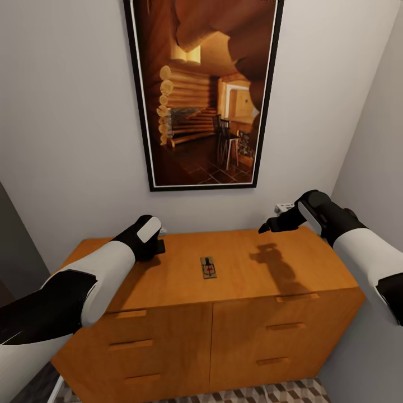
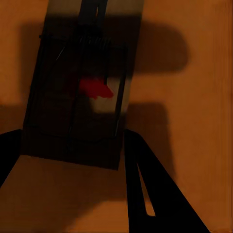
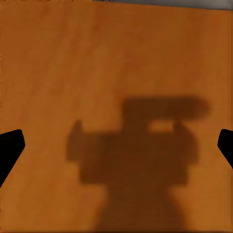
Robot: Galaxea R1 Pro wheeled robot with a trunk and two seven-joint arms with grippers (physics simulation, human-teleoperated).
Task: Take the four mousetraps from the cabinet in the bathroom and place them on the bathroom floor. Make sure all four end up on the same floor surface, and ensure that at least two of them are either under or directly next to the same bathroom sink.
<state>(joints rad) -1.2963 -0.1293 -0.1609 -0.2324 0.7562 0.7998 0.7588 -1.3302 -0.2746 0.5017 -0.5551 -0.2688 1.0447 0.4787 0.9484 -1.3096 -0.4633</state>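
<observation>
So we've got one mousetrap [image 1: 208, 267] lying flat out on the cabinet [image 1: 168, 330] top, roughly mid-width and a bit closer to the front edge than to the wall, red mark up. A second mousetrap [image 2: 77, 102] shows up in our left wrist view, sitting flat on the same orange wood in the shadow of our own hand, with the dark fingers [image 2: 160, 199] closed on either side of its near end and pinching it. So the left gripper [image 1: 158, 246] reads as closed on the trap, low over the top's back-left part, already holding it. Our right gripper [image 1: 267, 226] hangs above the back-right part of the top, near the wall; its fingertips [image 3: 9, 145] sit wide apart at the edges of its wrist view with only bare wood and its own shadow between them, so it's released and holding nothing. All drawers look closed. A strip of the bathroom floor [image 1: 280, 392] peeks out below the cabinet front, with no trap on it that we can see.
</observation>
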